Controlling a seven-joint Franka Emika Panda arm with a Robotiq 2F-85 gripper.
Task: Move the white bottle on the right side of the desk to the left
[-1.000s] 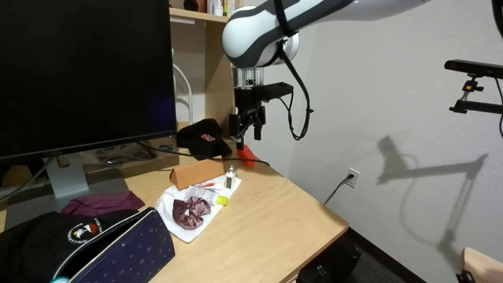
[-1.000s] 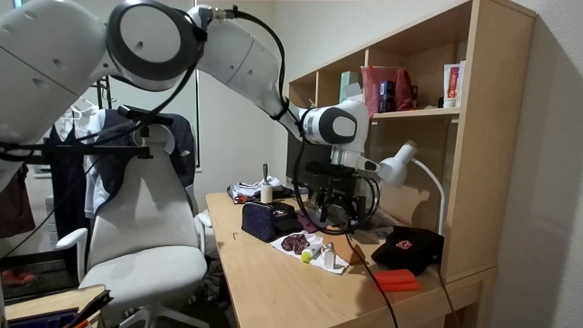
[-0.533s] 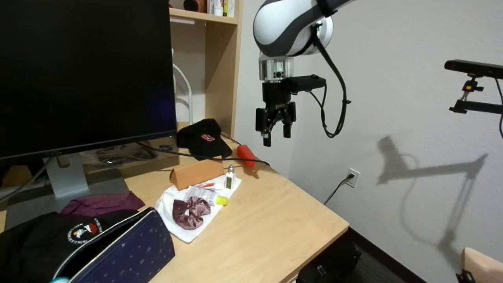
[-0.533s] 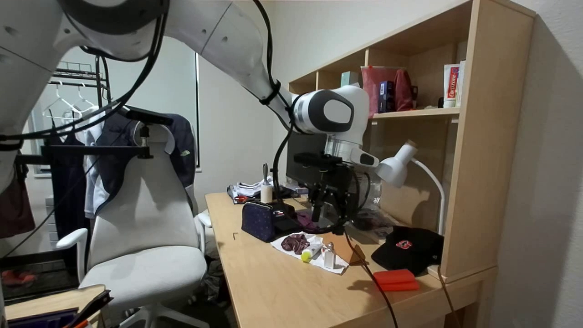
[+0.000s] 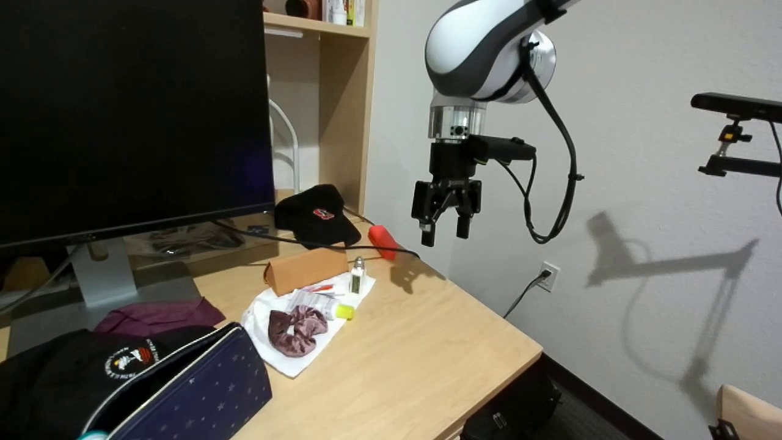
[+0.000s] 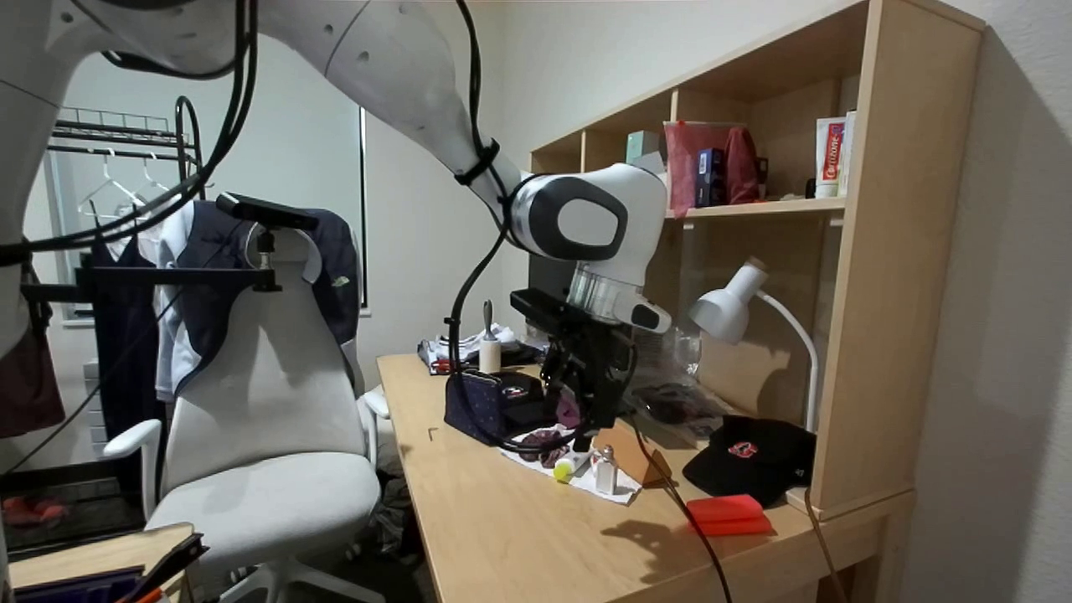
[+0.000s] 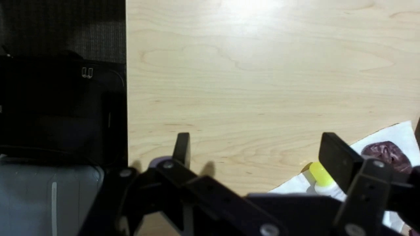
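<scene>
The white bottle [image 5: 357, 275] is tiny, clear-white with a silvery cap. It stands upright on the corner of a white cloth [image 5: 284, 365] on the tan desk [image 5: 427, 342]; it also shows in an exterior view [image 6: 605, 471]. In the wrist view I cannot see it. My gripper [image 5: 446, 231] is open and empty, pointing down above the desk near its side edge, apart from the bottle. In the wrist view the fingers [image 7: 256, 141] are wide apart over bare wood. A lying white tube with a yellow cap [image 7: 321, 173] shows beside one finger.
On the cloth lies a mauve scrunchie [image 5: 297, 330]. A tan case [image 5: 308, 269], black cap [image 5: 317, 214] and red case [image 5: 383, 241] stand behind, with a black cable crossing. A monitor [image 5: 134, 116] and navy pouch [image 5: 201, 391] are at the left. A hutch [image 6: 913, 251] borders the desk.
The arm has swung away from above the red case, rightward in an exterior view, and has lately come lower. The gripper stays open. The bottle and desk items have not moved.
</scene>
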